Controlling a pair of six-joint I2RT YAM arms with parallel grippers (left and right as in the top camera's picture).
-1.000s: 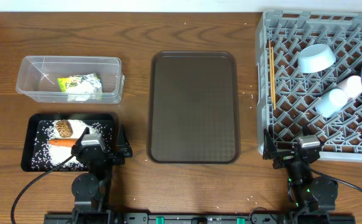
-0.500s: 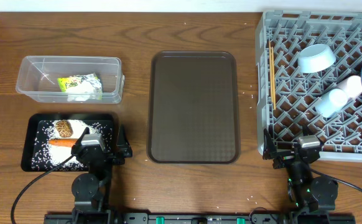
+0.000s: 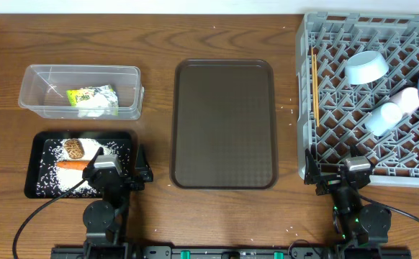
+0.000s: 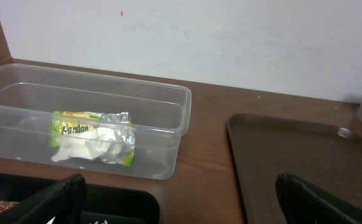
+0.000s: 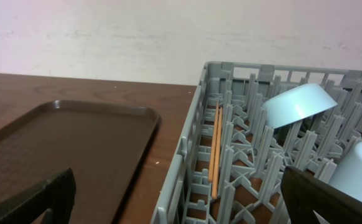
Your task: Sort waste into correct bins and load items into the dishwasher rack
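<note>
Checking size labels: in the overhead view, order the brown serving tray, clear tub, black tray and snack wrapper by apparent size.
1. brown serving tray
2. clear tub and black tray: these look alike in size, so they are not ranked
3. snack wrapper

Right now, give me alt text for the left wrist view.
A crumpled snack wrapper lies inside the clear tub on the table. The brown serving tray sits to its right, and the open left end effector frames the bottom edge.

I see grained wood table [image 3: 152,36], clear glossy plastic tub [image 3: 51,86], matt textured brown tray [image 3: 224,122], grey plastic rack [image 3: 339,36]
</note>
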